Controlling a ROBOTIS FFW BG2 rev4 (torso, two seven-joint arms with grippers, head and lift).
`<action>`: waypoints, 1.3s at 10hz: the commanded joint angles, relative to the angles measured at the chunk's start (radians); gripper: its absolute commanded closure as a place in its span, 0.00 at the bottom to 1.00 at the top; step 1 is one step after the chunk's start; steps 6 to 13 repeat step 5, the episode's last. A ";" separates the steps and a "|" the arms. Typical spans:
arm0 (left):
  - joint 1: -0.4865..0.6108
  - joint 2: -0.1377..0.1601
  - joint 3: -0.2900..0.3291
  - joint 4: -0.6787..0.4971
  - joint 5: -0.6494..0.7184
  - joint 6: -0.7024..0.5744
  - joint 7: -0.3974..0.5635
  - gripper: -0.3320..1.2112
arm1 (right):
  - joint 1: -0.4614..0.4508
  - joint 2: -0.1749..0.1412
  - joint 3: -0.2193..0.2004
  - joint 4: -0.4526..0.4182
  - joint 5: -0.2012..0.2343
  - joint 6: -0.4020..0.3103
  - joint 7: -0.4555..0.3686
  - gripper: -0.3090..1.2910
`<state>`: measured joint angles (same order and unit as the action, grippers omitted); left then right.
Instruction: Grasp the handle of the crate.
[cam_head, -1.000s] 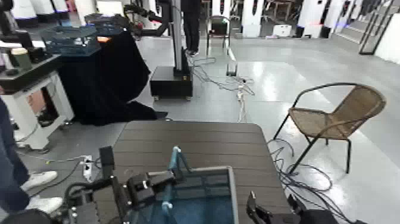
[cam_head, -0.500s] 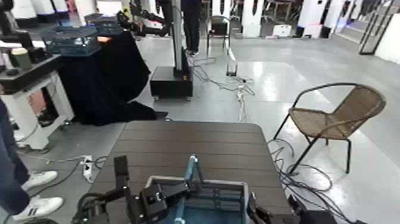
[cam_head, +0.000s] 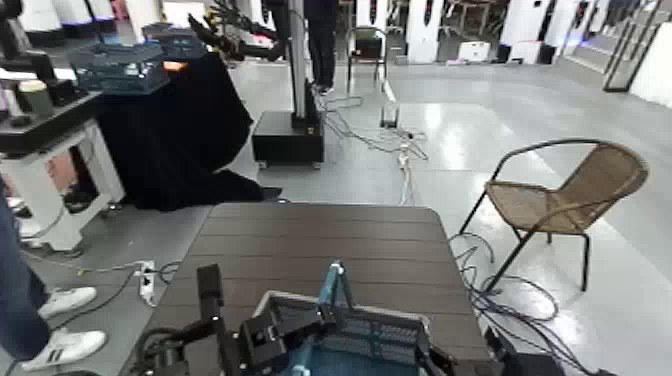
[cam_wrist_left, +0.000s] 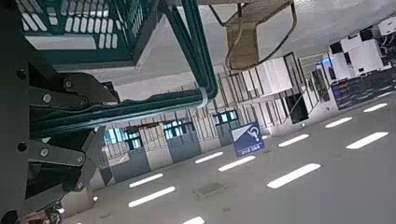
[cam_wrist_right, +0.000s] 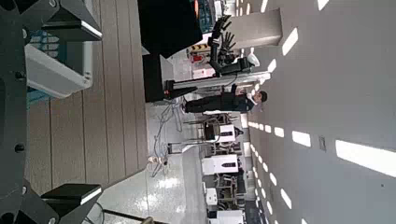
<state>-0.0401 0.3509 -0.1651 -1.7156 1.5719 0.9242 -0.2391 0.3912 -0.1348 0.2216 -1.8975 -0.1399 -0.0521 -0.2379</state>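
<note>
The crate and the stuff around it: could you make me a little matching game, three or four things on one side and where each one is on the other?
Things:
1. crate
2. left gripper
3. wicker chair
4. black cloth

Places:
A. on the floor to the right of the table
B. draped over a stand at the far left
C. at the crate's upright handle
D. on the near edge of the table

Pairs: 1-D, 2-C, 3-A, 4-B
</note>
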 joint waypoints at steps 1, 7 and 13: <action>0.003 -0.004 0.001 0.004 0.002 -0.004 -0.003 0.99 | 0.000 0.000 0.001 0.000 0.000 0.000 -0.001 0.29; 0.006 -0.012 0.003 0.005 0.002 -0.011 -0.008 0.99 | -0.002 -0.003 0.004 -0.006 0.003 0.014 -0.015 0.29; 0.006 -0.012 0.003 0.005 0.002 -0.011 -0.008 0.99 | -0.002 -0.003 0.004 -0.006 0.003 0.014 -0.015 0.29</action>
